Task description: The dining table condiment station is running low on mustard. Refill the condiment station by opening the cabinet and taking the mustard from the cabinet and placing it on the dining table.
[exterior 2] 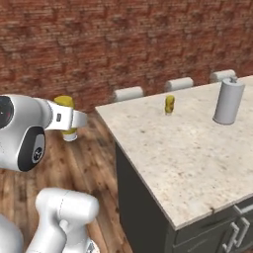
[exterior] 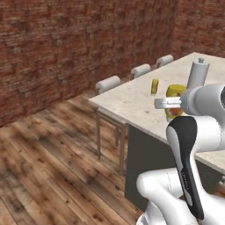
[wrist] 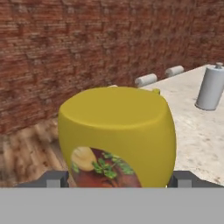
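The robot's gripper is holding the mustard, a fat yellow bottle with a red picture on its side. In the hand view the bottle sits right between the two dark fingers. One finger is on each side of it, down low near the picture. The fingers are closed about as wide as the bottle and seem to press against its sides. The bottle is so close to the camera that it hides the middle of the view.

From the right side, the mustard is up in the air over the wooden floor. It is past the edge of the dining table, not over the top. The hand sticks out sideways from the white arm and hides the middle of the bottle.

From the left side, the mustard shows just behind the hand, in front of the table.

On the table top stands a tall grey shaker near the far side. A small yellow bottle stands near the far edge too, well apart from the shaker. White stools are tucked along the far side of the table. A brick wall runs behind it all.
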Motion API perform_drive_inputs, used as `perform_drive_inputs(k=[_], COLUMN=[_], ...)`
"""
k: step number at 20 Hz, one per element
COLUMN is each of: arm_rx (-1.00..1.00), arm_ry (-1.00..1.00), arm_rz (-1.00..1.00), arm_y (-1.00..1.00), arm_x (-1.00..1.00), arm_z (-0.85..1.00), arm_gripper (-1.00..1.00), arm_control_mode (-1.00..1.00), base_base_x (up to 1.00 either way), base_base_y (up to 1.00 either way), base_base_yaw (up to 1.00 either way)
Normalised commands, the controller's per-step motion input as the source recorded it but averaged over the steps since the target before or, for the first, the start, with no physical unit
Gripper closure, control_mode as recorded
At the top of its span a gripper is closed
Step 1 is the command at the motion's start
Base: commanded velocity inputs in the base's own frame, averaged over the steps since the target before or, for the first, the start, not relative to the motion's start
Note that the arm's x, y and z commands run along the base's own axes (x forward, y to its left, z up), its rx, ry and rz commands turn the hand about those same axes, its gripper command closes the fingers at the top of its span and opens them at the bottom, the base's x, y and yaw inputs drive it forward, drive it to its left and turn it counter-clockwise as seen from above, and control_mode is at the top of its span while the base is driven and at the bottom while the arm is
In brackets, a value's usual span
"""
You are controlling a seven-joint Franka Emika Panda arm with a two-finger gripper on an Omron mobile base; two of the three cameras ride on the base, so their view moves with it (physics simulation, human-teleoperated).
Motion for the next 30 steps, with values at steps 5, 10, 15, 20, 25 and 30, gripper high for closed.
perform_drive_inputs(k=[5, 10, 15, 20, 25, 30], arm_rx=[0.00, 0.00, 0.00, 0.00, 0.00, 0.00], arm_ry=[0.00, 0.00, 0.00, 0.00, 0.00, 0.00], arm_rz=[0.00, 0.00, 0.00, 0.00, 0.00, 0.00], arm_y=[0.00, 0.00, 0.00, 0.00, 0.00, 0.00], arm_x=[0.00, 0.00, 0.00, 0.00, 0.00, 0.00], arm_z=[0.00, 0.00, 0.00, 0.00, 0.00, 0.00], arm_gripper=[1.00, 1.00, 1.00, 1.00, 1.00, 1.00], arm_control_mode=[1.00, 1.00, 1.00, 1.00, 1.00, 1.00], base_base_x=[0.56, 0.56, 0.52, 0.47, 0.15, 0.00], base_base_y=[0.35, 0.28, 0.27, 0.35, 0.57, 0.85], base_base_yaw=[-0.24, -0.33, -0.41, -0.45, -0.38, -0.28])
